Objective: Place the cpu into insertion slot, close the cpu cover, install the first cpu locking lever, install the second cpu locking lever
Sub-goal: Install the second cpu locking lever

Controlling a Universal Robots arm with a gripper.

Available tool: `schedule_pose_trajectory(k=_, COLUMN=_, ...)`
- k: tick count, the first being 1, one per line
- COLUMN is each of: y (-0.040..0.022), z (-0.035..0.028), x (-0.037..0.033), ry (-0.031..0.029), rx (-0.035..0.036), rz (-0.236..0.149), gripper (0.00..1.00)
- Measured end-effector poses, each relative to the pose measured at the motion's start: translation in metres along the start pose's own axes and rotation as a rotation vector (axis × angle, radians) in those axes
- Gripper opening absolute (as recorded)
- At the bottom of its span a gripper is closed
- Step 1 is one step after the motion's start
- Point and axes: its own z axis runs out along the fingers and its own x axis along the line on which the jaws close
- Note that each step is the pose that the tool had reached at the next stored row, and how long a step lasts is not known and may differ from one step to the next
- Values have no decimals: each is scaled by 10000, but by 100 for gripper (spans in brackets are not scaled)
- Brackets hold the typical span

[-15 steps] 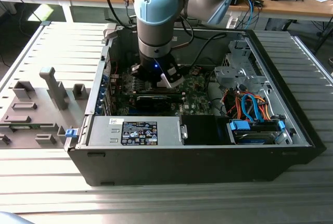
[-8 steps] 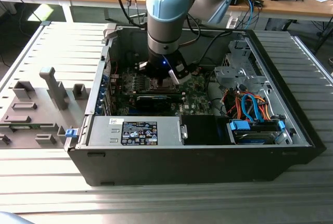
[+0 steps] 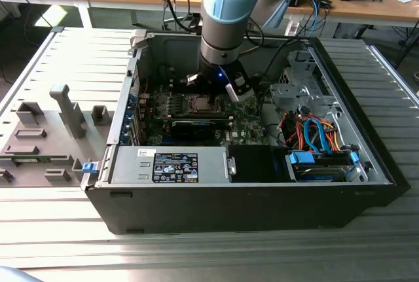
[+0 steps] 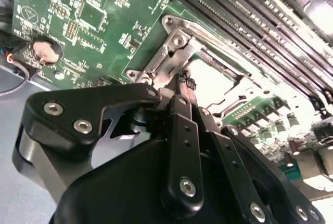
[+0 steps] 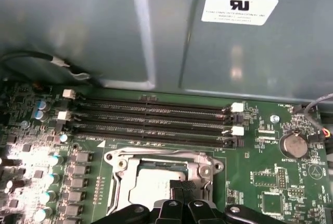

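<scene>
In both wrist views the cpu (image 5: 151, 186) (image 4: 210, 81) lies flat in the insertion slot (image 3: 200, 104), its pale silver top showing through the window of the cpu cover (image 5: 161, 157) (image 4: 174, 52). The cover's silvery frame lies down around the chip. My gripper (image 5: 182, 192) (image 4: 183, 86) hangs just above one edge of the socket with its black fingers pressed together, nothing seen between them. I cannot tell the locking levers apart from the frame's metal. In the exterior view the arm's wrist (image 3: 222, 66) stands over the green board inside the open case.
Several long black memory slots (image 5: 151, 115) run beside the socket, with the grey case wall (image 5: 156, 26) behind them. A coin battery (image 5: 293, 145) sits on the board. A black expansion card (image 3: 200, 125), a power supply (image 3: 170, 164) and coloured cables (image 3: 314, 131) crowd the case.
</scene>
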Motion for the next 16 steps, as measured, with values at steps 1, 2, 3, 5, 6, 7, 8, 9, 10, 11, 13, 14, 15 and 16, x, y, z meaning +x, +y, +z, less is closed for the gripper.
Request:
schedule_pose_trajectory(k=1, y=13, z=-11, x=-1, ry=7, rx=114, rz=0, gripper=11)
schedule_pose_trajectory(k=2, y=30, z=-35, x=-2, ry=11, rx=275, rz=-2, gripper=11)
schedule_pose_trajectory(k=3, y=36, z=-51, x=-2, ry=11, rx=354, rz=-2, gripper=11)
schedule_pose_trajectory(k=5, y=53, z=-113, x=-4, ry=23, rx=603, rz=-2, gripper=11)
schedule_pose_trajectory(k=6, y=60, z=-140, x=-4, ry=30, rx=698, rz=-2, gripper=11)
schedule_pose_trajectory(k=7, y=65, z=-157, x=-4, ry=35, rx=775, rz=-2, gripper=11)
schedule_pose_trajectory(k=8, y=70, z=-179, x=-4, ry=46, rx=910, rz=-1, gripper=11)
schedule_pose_trajectory(k=9, y=73, z=-190, x=-4, ry=55, rx=1020, rz=-1, gripper=11)
schedule_pose_trajectory(k=10, y=76, z=-202, x=-4, ry=68, rx=1180, rz=1, gripper=11)
schedule_pose_trajectory(k=11, y=79, z=-213, x=-5, ry=82, rx=1357, rz=2, gripper=11)
schedule_pose_trajectory(k=13, y=84, z=-231, x=-5, ry=104, rx=1624, rz=4, gripper=11)
schedule_pose_trajectory(k=14, y=85, z=-237, x=-5, ry=115, rx=1751, rz=5, gripper=11)
schedule_pose_trajectory(k=15, y=87, z=-243, x=-5, ry=130, rx=1943, rz=5, gripper=11)
schedule_pose_trajectory(k=16, y=88, z=-246, x=-5, ry=144, rx=2113, rz=7, gripper=11)
